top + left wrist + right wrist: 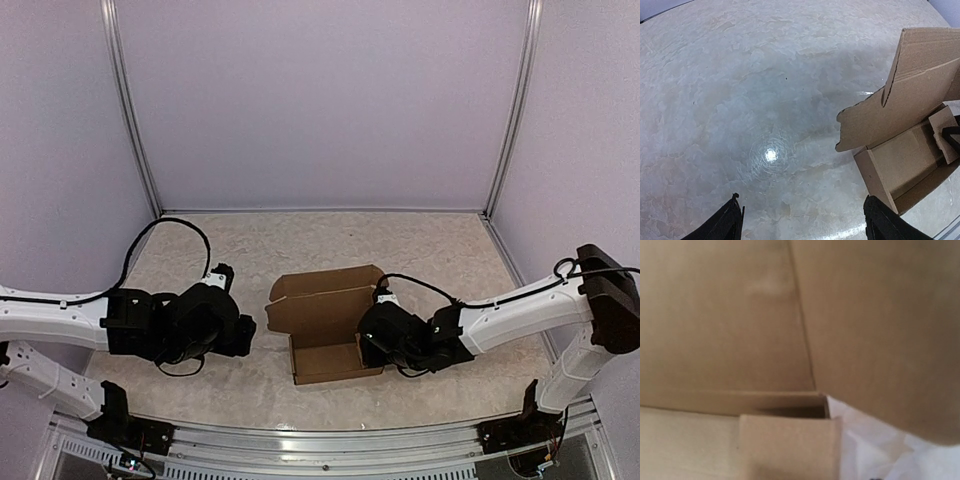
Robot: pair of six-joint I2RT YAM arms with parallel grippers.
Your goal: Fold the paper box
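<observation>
**Half-formed box, right arm at its right wall**

The paper box (325, 322) sits on the table (450, 250) at the middle, between the two arms; its tray (335, 360) is formed on the near side, and its lid (318, 298) leans back on the far side with a tab at each end, not yet closed.

The right fingers (954, 137) are at the tray's right wall, where a dark tip meets a small side flap (942, 132). The right wrist view is filled with blurred cardboard, so I cannot tell whether they grip the flap or only press on it. The left fingers (725, 225) hang spread wide and empty above bare table, just left of the box and apart from it.

The box looks light and thin; a push with nothing bracing it would probably slide it across the glossy table. The panels should be stiff, bending readily only along the scored creases; a hard pinch mid-panel could crease or crush it.

The lid's free far edge or its end tabs look like the best hold for folding; the other arm should brace a tray wall.
</observation>
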